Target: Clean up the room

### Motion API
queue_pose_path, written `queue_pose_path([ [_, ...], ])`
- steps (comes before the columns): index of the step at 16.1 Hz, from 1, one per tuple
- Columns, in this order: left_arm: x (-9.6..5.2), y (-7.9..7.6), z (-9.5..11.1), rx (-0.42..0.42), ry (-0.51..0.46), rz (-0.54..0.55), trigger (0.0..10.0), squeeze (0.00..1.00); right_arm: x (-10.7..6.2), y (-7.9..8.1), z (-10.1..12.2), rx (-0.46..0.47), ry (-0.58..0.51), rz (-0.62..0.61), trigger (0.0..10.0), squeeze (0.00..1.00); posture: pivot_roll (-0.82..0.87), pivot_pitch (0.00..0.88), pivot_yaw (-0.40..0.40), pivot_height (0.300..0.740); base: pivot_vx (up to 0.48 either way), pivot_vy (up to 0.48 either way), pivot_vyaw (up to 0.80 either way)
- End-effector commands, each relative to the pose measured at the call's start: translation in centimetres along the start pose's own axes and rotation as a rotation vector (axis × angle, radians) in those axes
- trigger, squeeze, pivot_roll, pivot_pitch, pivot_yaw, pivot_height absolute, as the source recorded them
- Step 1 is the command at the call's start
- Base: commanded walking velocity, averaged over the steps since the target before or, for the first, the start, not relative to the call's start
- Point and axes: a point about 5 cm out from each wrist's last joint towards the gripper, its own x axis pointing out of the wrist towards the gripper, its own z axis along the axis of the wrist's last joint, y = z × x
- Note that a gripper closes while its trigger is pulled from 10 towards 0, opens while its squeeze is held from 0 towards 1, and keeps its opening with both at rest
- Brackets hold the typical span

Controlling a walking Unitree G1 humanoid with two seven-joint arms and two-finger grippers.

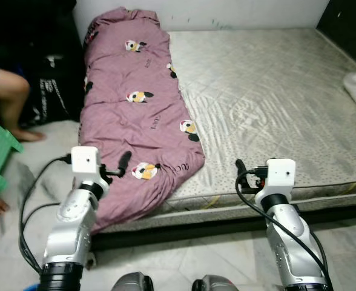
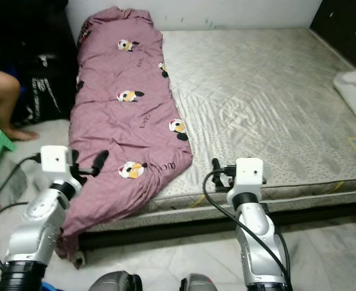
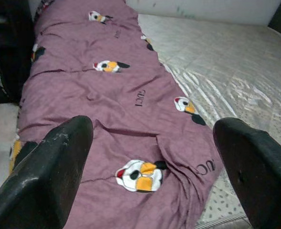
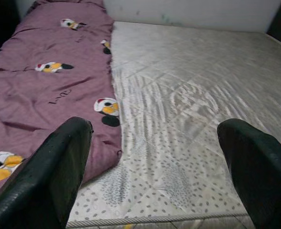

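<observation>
Purple quilt (image 1: 135, 115) with cartoon prints lies in a long bundle along the left side of the bed (image 1: 275, 103), its near end spilling over the edge. Left claw (image 1: 114, 167), fingers spread, hovers at that end, likely lined up to take it. Right claw (image 1: 244, 173), also spread, faces bare mattress. A black bag is visible at the left.

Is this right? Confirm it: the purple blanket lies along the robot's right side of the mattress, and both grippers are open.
Not quite. The purple blanket lies along the robot's left side of the mattress, as the left eye view shows. The left gripper and right gripper are indeed both open.
</observation>
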Motion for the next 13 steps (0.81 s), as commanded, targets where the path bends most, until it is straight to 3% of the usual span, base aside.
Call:
queue_pose_path([
  [1,0.01,0.15,-0.08,0.006,0.004,0.004,10.0,0.0,0.04,-0.05,0.37,-0.014,-0.018,0.004,10.0,0.0,-0.08,0.069,-0.009,0.74,0.0,0.0,0.77],
  [2,0.01,0.17,-0.06,0.006,0.003,0.0,10.0,0.0,0.02,-0.03,0.34,-0.011,-0.015,0.002,10.0,0.0,-0.08,0.069,-0.009,0.74,0.0,0.0,0.77],
  [8,-0.03,-0.06,-0.28,-0.014,0.012,-0.023,10.0,0.0,0.14,-0.27,0.08,-0.006,0.0,-0.012,10.0,0.0,-0.08,0.063,-0.007,0.74,0.0,0.0,0.0],
  [13,0.1,-0.07,-0.22,-0.017,0.013,-0.025,10.0,0.0,0.17,-0.3,0.03,-0.009,0.004,-0.015,10.0,0.0,-0.08,0.063,-0.007,0.74,0.0,0.48,0.0],
])
